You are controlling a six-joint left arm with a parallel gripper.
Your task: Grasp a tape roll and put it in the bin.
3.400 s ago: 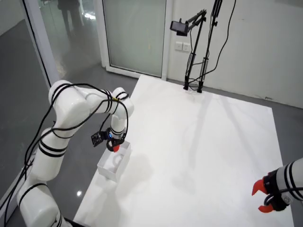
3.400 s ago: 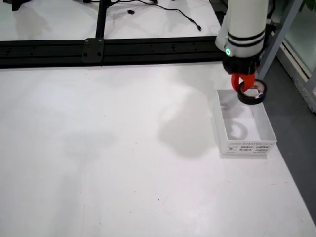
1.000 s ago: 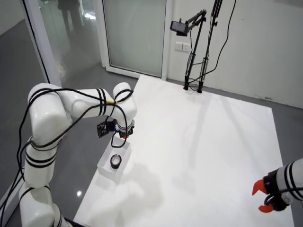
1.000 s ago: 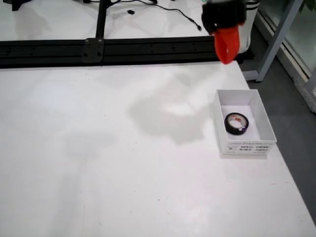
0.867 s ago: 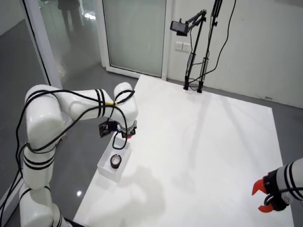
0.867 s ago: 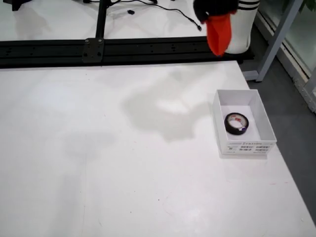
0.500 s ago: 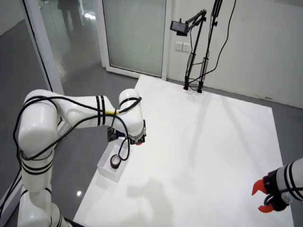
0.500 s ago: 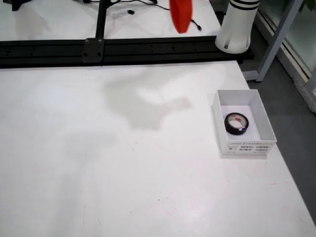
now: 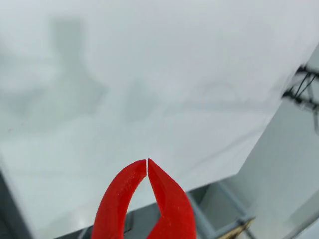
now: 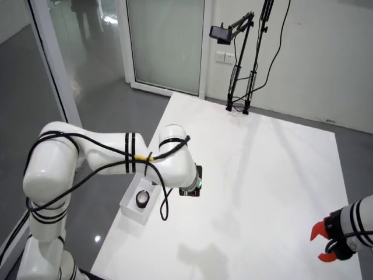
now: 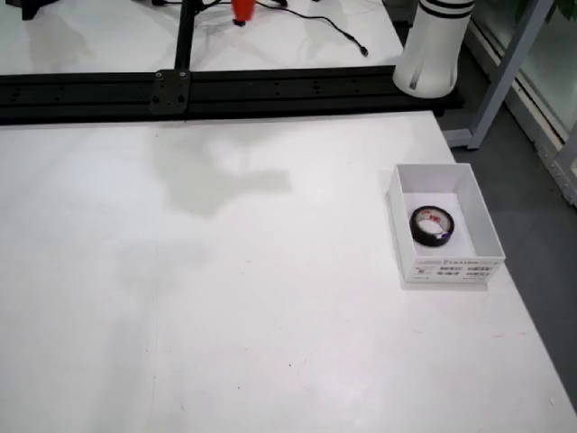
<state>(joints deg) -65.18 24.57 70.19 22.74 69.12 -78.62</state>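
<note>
A black tape roll (image 11: 432, 225) lies flat inside the small white bin (image 11: 446, 269) near the table's right edge in the view from above. The view from the side shows the same roll (image 10: 143, 199) in the bin (image 10: 131, 211), at the table's left edge below a large white arm. My gripper (image 9: 147, 161) fills the bottom of the view that rides on it. Its curved red fingers (image 9: 117, 199) are shut tip to tip with nothing between them, over a table corner. The side view has the red gripper (image 10: 317, 245) at the lower right, far from the bin.
The large white arm (image 10: 116, 154) bends over the bin's side of the table, its base (image 11: 435, 45) standing beyond a black rail (image 11: 270, 86). A black camera stand (image 10: 240, 64) is at the far table edge. Metal framing (image 9: 219, 209) shows below the table corner.
</note>
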